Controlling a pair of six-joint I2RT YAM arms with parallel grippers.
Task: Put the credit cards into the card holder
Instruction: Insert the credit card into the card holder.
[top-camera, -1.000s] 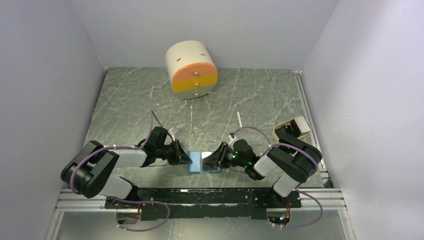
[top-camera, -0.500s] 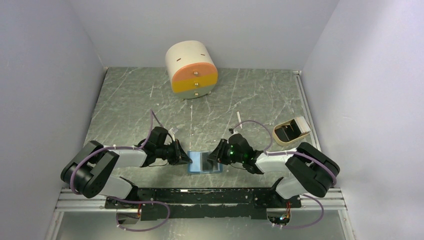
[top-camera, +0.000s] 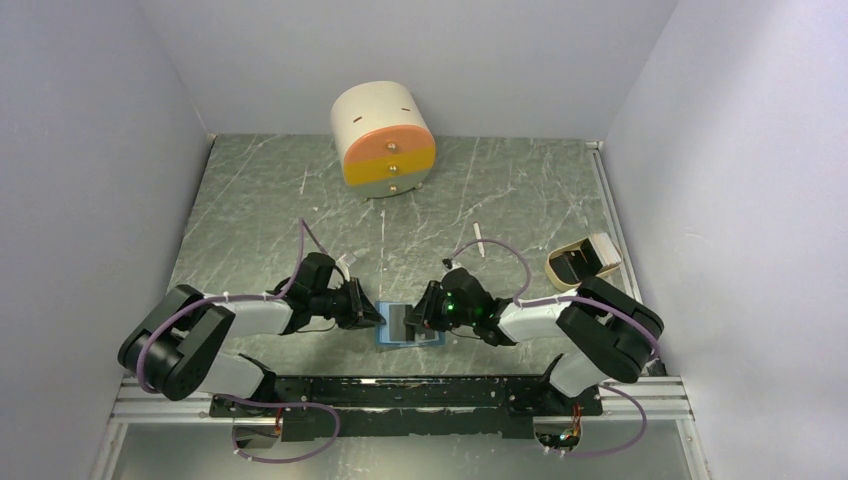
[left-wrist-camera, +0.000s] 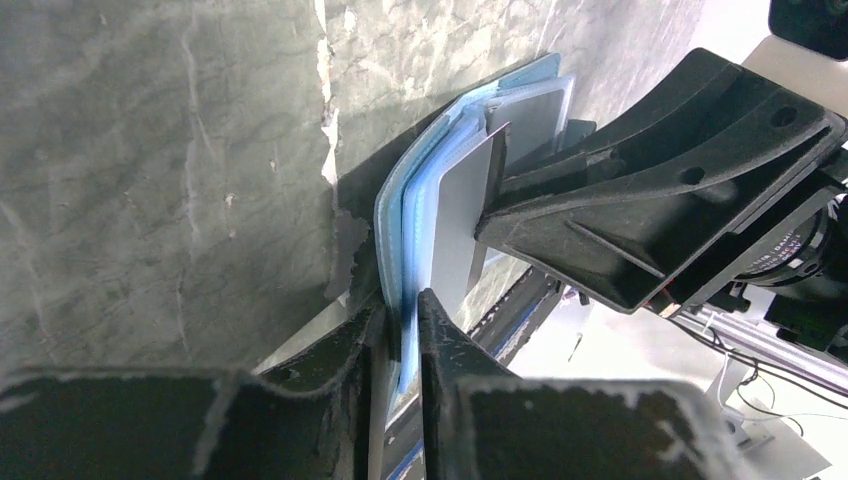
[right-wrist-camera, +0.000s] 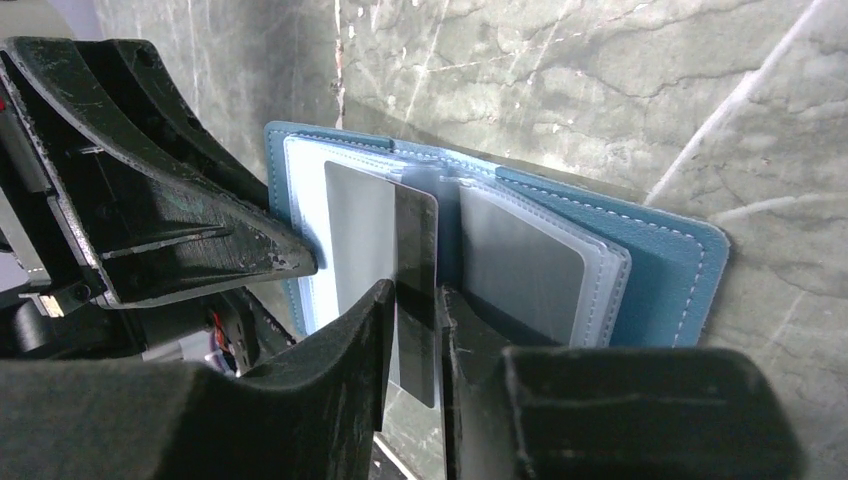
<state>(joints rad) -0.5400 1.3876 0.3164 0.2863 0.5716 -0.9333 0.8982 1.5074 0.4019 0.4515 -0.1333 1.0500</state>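
Observation:
The card holder (top-camera: 396, 331) lies open near the table's front edge, teal-blue outside (right-wrist-camera: 665, 270) and light blue inside. My left gripper (top-camera: 375, 317) comes in from the left. Its jaws (left-wrist-camera: 403, 308) are shut on the holder's light blue leaves at the left edge. From the right, my right gripper (top-camera: 424, 318) is shut on a dark credit card (right-wrist-camera: 415, 255). The card lies at a slant between the jaws (right-wrist-camera: 415, 300), and its far end is in the holder's left pocket. Grey card faces (right-wrist-camera: 520, 265) show in the pockets on either side.
A cream drum-shaped drawer unit (top-camera: 384, 140) with an orange front stands at the back. A beige oval tray (top-camera: 583, 260) sits at the right edge behind my right arm, with a small white stick (top-camera: 479, 240) left of it. A metal rail (top-camera: 400, 395) runs along the near edge.
My right gripper has turned a little over the card holder with the card. The left arm has stayed in place on the holder's edge.

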